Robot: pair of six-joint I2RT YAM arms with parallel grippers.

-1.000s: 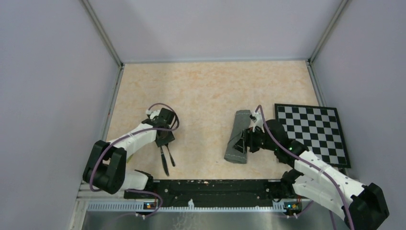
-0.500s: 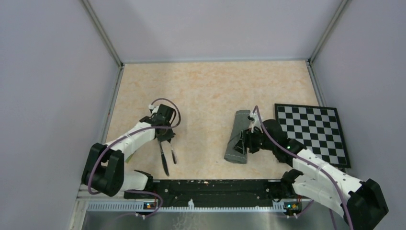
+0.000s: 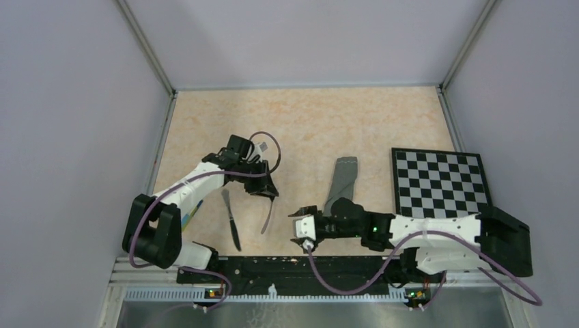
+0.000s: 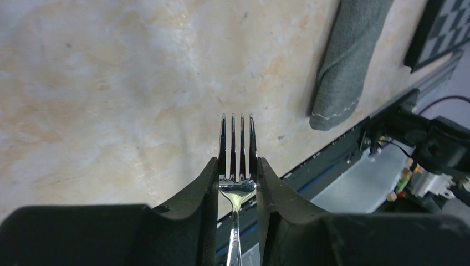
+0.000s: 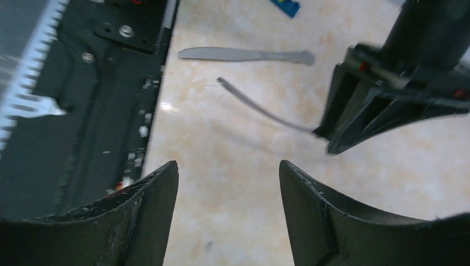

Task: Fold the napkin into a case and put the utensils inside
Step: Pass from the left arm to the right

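Table (image 3: pixel 307 123): a light, speckled top. The case lies on it, a bit right of the middle.
Checkered board (image 3: pixel 444 184): black and white squares. It lies flat, just to the right of the case.
Case (image 3: pixel 343 176): the dark grey cloth, folded into a long thin pouch. A pale stitched line shows at one end in the left wrist view. The right arm covers its near end in the top view.
Right gripper (image 5: pixel 228 166): its fingers are spread wide with nothing between them. It is raised well above the table, left of the near end of the case, and faces the fork and knife.
Left gripper (image 4: pixel 237 166): closed tight on the fork. It is well to the left of the case.
Knife (image 3: pixel 231 219): silver, lying flat on the table. It is far left of the case, past the fork.
Fork (image 4: pixel 237 144): silver, pinched just below its four prongs. The prongs poke out past the fingertips. Its handle hangs between the knife and the case.
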